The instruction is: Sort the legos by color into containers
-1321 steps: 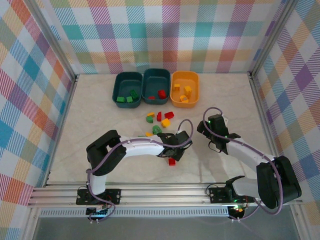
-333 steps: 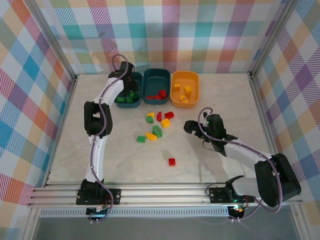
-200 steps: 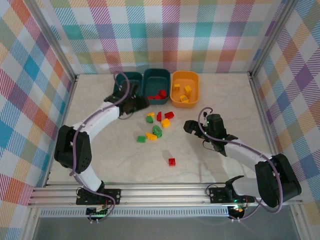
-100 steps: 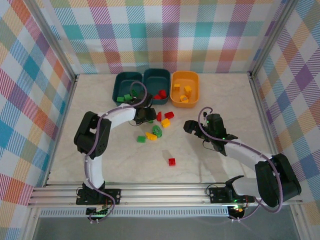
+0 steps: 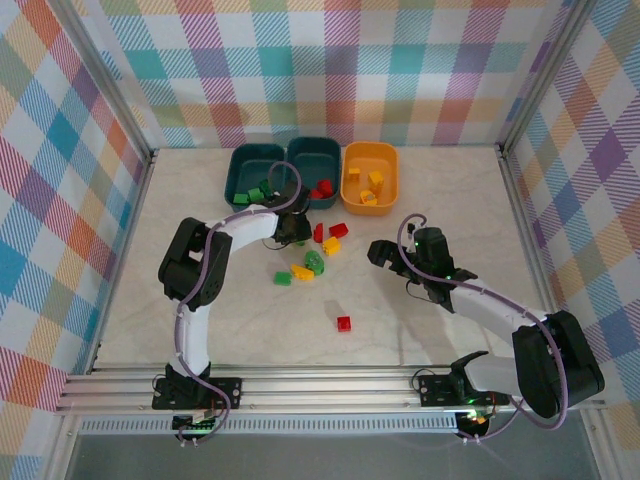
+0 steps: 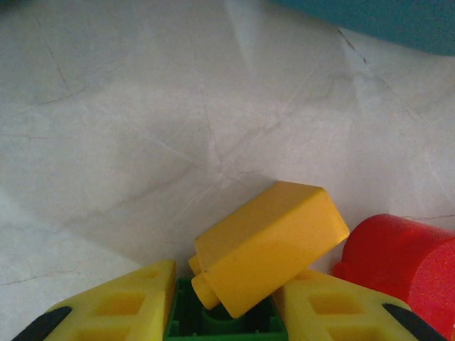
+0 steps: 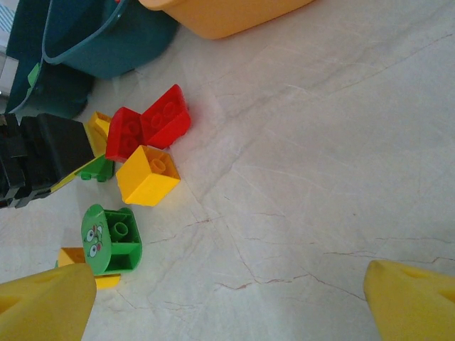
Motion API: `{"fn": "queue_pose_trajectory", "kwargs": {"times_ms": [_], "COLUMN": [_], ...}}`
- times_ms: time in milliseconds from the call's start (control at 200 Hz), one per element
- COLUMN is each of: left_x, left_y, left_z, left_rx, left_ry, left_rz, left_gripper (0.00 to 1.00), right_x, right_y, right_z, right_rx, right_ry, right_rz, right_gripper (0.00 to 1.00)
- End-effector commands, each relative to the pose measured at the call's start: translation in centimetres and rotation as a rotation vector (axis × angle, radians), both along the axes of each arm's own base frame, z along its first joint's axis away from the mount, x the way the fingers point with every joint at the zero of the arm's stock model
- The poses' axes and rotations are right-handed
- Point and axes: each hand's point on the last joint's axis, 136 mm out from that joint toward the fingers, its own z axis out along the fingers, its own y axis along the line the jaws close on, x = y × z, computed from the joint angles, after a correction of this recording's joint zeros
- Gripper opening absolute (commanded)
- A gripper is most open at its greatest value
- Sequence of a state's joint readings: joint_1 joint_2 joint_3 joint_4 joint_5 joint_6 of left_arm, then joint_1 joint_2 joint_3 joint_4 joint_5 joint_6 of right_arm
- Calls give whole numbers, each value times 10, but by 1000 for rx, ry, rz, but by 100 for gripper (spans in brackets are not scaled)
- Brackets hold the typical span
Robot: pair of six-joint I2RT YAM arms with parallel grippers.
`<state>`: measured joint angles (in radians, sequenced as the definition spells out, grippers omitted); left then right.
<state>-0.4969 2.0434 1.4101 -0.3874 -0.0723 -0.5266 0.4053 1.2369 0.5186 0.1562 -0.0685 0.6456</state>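
Green brick (image 6: 266, 245) between tips of left pincer (image 6: 224, 309)

Red, green and yellow plastic bricks (image 5: 331, 245) lie loose mid-table; at their twelve o'clock, two teal plastic tubs (image 5: 314, 143), one orange tub (image 5: 392, 175).

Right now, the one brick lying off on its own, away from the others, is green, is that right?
Not quite. The one brick lying off on its own, away from the others, is red, not green. The top external view shows it.
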Motion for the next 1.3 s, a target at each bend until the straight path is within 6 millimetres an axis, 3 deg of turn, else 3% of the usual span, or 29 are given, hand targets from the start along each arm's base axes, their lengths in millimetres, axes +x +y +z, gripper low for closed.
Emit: {"fn": "queue_pose_trajectory", "kwargs": {"times_ms": [0, 125, 255, 395, 490, 655, 810, 900, 1030, 1195, 1295], "left_x": [-5, -15, -22, -14, 2, 36, 63, 80, 99, 110, 117], "left_y": [-1, -9, -10, 10, 35, 87, 126, 132, 125, 131, 124], "left_z": [-4, 19, 66, 112, 128, 130, 123, 120, 109, 91, 79], "left_rx": [17, -27, -46, -73, -111, -250, -238, -216, -196, -139, -152], "left_ry": [10, -22, -122, -215, -244, -233, -228, -199, -127, -97, -76], "left_rz": [-19, -47, -78, -39, 36, 240, 358, 354, 311, 320, 283], "left_gripper": [32, 30, 30, 31, 31, 29, 29, 30, 30, 30, 35], "right_x": [7, 8, 9, 10, 10, 11, 11, 11, 10, 10, 10], "right_y": [1, 1, 2, 5, 6, 5, 3, 2, 1, 0, -1], "right_z": [16, 15, 11, 8, 6, 3, 3, 5, 7, 9, 10], "right_rx": [9, 5, 8, 18, 19, 11, 0, -3, -7, -12, -15], "right_ry": [-42, -41, -31, -16, -11, -2, -4, -7, -15, -20, -24], "right_rz": [-3, -7, -6, 1, 0, -4, -9, -10, -14, -15, -13], "right_gripper": [97, 97, 97, 96, 96, 96, 96, 96, 96, 96, 96]}}
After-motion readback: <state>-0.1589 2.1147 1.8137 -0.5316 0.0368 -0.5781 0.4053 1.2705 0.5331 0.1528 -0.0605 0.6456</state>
